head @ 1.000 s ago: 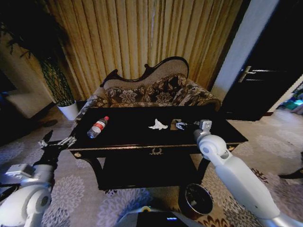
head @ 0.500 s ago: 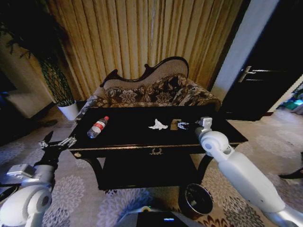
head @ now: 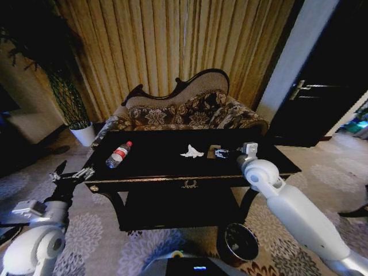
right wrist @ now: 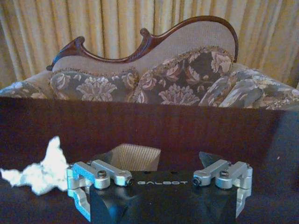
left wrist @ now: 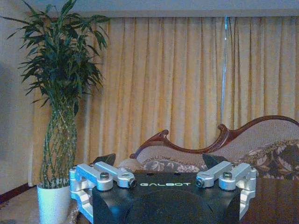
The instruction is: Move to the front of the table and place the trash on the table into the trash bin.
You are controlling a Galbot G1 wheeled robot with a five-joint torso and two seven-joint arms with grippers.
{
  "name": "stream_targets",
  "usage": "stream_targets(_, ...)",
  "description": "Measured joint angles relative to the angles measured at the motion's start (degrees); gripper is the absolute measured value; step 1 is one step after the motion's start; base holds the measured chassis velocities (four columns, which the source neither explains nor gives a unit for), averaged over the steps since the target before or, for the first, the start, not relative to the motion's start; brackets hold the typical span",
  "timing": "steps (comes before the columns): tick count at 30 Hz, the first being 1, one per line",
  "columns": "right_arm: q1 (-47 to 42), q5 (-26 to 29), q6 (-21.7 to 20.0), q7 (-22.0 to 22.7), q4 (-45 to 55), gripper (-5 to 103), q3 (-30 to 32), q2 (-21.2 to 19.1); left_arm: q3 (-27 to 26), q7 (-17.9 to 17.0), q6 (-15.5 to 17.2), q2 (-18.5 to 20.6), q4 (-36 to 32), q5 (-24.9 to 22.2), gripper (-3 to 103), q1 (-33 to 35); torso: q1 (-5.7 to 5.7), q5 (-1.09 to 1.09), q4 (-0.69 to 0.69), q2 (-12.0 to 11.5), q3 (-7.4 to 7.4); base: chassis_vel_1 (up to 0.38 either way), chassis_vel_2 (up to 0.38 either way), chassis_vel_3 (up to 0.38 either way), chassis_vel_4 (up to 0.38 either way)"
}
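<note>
Reaching our wide-open right tool [right wrist: 159, 164] over the counter [head: 161, 167] toward the tan piece [right wrist: 132, 156]; bottle [head: 118, 154] at ten o'clock, tissue [head: 192, 152] and bin [head: 241, 242] are waiting untouched; left tool [head: 71, 175] is idling open.

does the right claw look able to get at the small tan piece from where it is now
Probably yes. The right claw is open above the table, and the small tan piece lies just ahead between its fingers, nothing between them; the tissue sits off to one side.

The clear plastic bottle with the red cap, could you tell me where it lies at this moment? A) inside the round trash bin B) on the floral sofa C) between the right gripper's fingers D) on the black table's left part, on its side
D: the clear plastic bottle with the red cap lies on its side on the left part of the glossy black table, clear of both grippers.
</note>
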Motion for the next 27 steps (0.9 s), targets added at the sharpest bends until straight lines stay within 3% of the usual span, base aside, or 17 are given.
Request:
stream_targets(13, 2.9, 4.6, -0.1, 0.3, -1.8, 100, -2.0, -2.3, 0.5, -0.1, 0.1, -0.5, -0.1, 0.6, 100, 0.1, 0.0, 0.01, 0.0, 0.0, 0.0, 0.0, 0.0, 0.0, 0.0)
stream_targets(27, 3.0, 4.4, -0.1, 0.3, -4.2, 100, -3.9, 0.5, 1.3, -0.1, -0.2, -0.3, 1.0, 1.0, 100, -0.3, 0.0, 0.01, 0.0, 0.0, 0.0, 0.0, 0.0, 0.0, 0.0)
